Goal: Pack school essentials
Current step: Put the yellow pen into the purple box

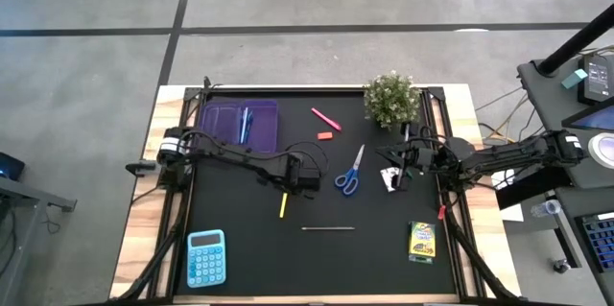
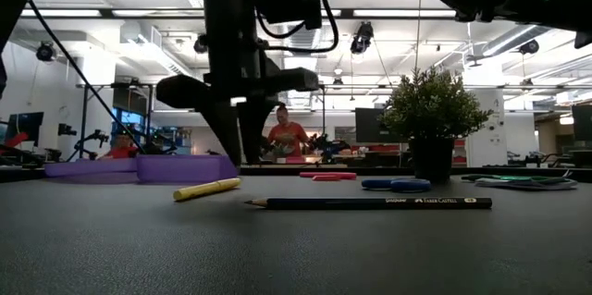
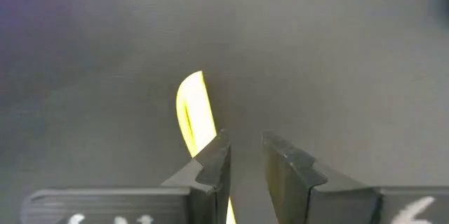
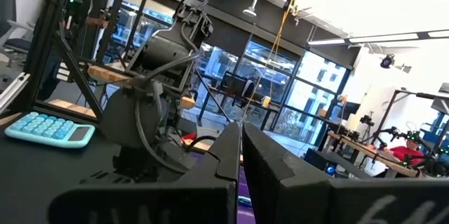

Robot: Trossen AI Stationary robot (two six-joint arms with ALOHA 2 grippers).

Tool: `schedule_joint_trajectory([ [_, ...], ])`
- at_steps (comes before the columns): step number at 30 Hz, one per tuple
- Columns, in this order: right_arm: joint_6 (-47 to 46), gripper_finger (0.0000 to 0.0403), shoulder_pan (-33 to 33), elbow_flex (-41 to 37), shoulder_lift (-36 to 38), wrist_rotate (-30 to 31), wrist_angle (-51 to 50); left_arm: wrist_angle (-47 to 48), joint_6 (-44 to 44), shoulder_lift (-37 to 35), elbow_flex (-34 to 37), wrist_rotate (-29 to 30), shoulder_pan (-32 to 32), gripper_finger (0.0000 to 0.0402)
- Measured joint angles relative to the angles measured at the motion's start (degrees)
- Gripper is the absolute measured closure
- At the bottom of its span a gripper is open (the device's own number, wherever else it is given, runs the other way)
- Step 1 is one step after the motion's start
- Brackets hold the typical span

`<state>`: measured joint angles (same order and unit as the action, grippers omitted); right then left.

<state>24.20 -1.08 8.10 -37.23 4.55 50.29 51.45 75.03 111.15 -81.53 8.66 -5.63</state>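
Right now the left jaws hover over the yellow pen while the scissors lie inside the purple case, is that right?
Not quite: the scissors lie on the bare mat, outside the purple case, as the high view shows. The left gripper does hover over the yellow pen.

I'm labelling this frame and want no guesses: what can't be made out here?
- Yellow pen: left wrist view, its near end is hidden behind the left gripper fingers.
- Purple case contents: high view, blue pens show, anything else too small; low view shows only its wall.
- White packet: high view, partly covered by the right gripper; its print is unreadable.
- Crayon box label: too small.
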Motion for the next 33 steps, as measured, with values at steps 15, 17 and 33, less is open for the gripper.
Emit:
schedule_joint_trajectory([
  [15,0.01,0.0394,0.00,0.00,0.02,0.02,-0.35,0.52,-0.11,0.26,2.93,-2.70,-0.37,0.0242],
  [17,0.01,0.0394,0.00,0.00,0.02,0.01,-0.36,0.53,0.62,0.35,3.47,-2.70,-0.37,0.0242],
  [33,-0.02,0.0394,0.00,0.00,0.02,0.02,-0.36,-3.02,1.28,0.28,6.86,-2.66,-0.41,0.0284],
])
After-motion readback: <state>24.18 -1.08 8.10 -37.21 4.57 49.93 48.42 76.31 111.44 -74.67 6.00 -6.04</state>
